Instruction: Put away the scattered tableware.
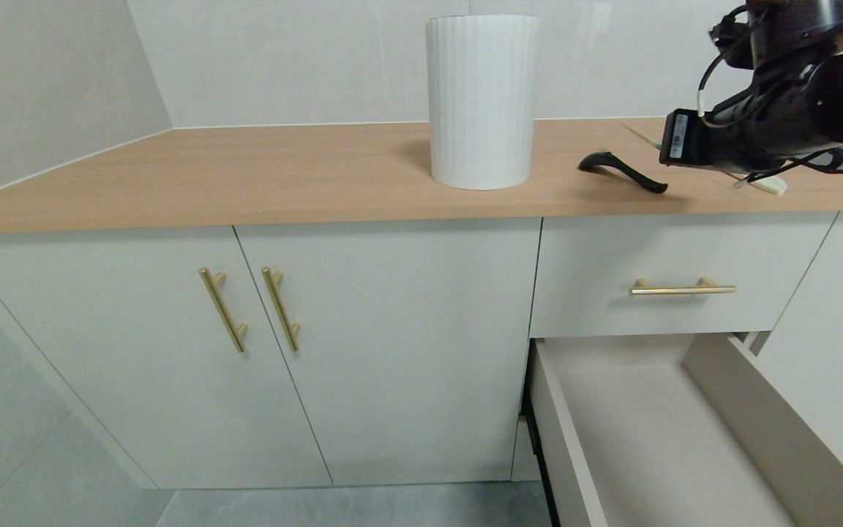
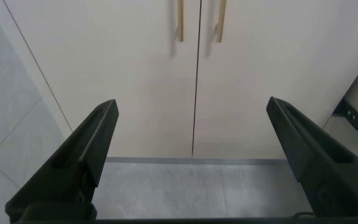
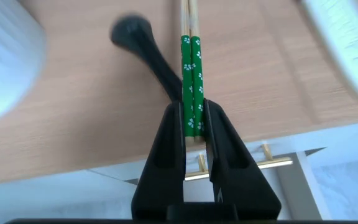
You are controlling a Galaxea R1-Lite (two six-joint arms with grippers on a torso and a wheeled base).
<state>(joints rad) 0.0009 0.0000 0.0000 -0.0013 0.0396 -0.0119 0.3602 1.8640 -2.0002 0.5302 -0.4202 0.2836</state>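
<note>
My right gripper [image 3: 194, 117] is shut on a pair of wooden chopsticks [image 3: 191, 81] with green flowered bands. It holds them just above the wooden counter [image 1: 282, 172]. Their thin tips [image 1: 641, 136] poke out of the right arm [image 1: 795, 95] at the counter's right end. A black spoon [image 1: 623, 172] lies on the counter between the chopsticks and the white ribbed container [image 1: 481, 102]; in the right wrist view the black spoon [image 3: 143, 46] lies just left of the chopsticks. My left gripper [image 2: 194, 168] is open and empty, low in front of the cabinet doors [image 2: 194, 74].
The lower drawer [image 1: 780, 439] below the counter's right part is pulled out, and nothing lies in the part I see. Above it is a shut drawer with a gold handle [image 1: 681, 289]. A pale utensil [image 1: 769, 185] lies near the front edge under the right arm.
</note>
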